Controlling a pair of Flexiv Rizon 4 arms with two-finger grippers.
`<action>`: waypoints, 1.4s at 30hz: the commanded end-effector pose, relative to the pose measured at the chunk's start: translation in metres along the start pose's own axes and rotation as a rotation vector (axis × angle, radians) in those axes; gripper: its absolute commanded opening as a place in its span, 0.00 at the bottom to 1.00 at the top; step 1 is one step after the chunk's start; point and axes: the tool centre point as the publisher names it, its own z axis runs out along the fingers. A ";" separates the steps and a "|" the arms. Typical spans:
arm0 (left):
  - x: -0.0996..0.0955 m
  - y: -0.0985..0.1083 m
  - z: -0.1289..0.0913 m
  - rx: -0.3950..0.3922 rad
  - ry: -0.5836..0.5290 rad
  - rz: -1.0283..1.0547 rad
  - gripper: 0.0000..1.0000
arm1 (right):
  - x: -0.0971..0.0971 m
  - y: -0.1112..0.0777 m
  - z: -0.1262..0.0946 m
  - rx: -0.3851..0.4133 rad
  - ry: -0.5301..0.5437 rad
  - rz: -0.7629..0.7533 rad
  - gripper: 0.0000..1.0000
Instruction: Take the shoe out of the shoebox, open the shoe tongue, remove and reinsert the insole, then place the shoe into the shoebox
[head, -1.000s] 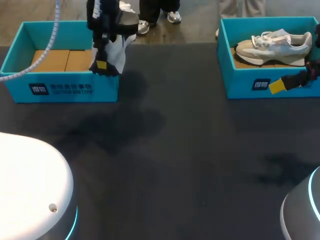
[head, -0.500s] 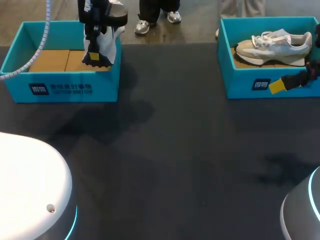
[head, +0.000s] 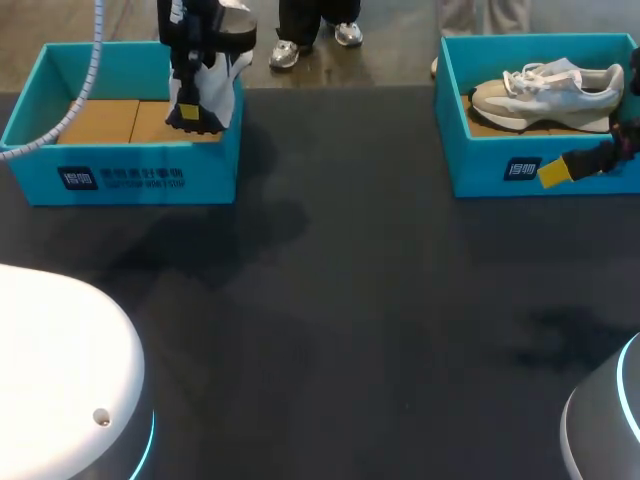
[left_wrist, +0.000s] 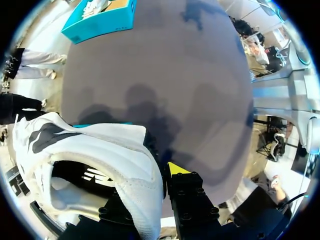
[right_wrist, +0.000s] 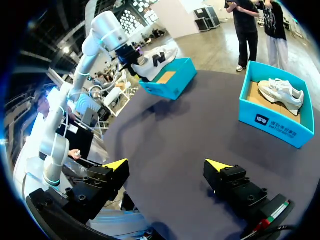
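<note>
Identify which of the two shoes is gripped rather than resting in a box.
The dark-marked shoe, clamped in the left gripper over the left shoebox; the pale shoe lies on its sole inside the right shoebox.

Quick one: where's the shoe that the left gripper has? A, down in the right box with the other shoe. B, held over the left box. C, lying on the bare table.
B: the left gripper holds the shoe up over the right end of the left box.

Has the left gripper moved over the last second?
Yes. The left gripper, shut on the white shoe, went from the left shoebox's front right corner inward, over its cardboard floor.
</note>
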 end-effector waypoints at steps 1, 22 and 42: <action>-0.010 0.016 0.005 0.021 -0.023 -0.015 0.00 | -0.001 0.002 0.001 0.005 0.000 0.001 1.00; -0.052 0.112 0.022 0.078 -0.056 -0.088 0.00 | -0.001 0.002 0.001 0.005 0.000 0.001 1.00; -0.083 0.201 0.047 0.107 -0.020 -0.252 0.00 | -0.001 0.002 0.001 0.005 0.000 0.001 1.00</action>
